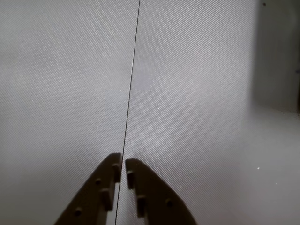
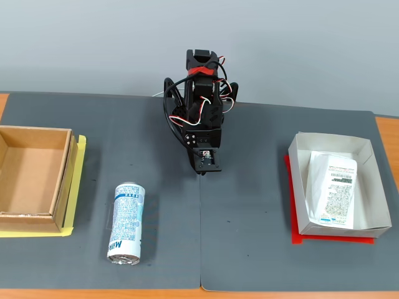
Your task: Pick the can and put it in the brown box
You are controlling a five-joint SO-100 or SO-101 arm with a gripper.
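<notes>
Waiting at the top middle of the fixed view, the arm (image 2: 202, 118) is folded up and the job looks not yet begun. In the wrist view the gripper (image 1: 121, 164) comes in from the bottom edge. Its two fingers are almost together, with only a thin gap, and nothing is between them. Under them is only the dark grey mat (image 1: 197, 93) with a thin seam line.

The can (image 2: 126, 223) lies on its side in the lower left of the fixed view, well apart from the gripper. The brown box (image 2: 67, 177) sits at the left edge on a yellow sheet (image 2: 80, 187), just beside the can, and looks empty.

Next, I think the arm needs to reach down toward the lower left, spread its fingers wide, and close on the can's round side.

The can has blue print; I can read "MIK" near its lower end, and the rest is too small. On the right, a white tray (image 2: 374, 187) holds a white packet (image 2: 333, 190) with tiny print I cannot read.
</notes>
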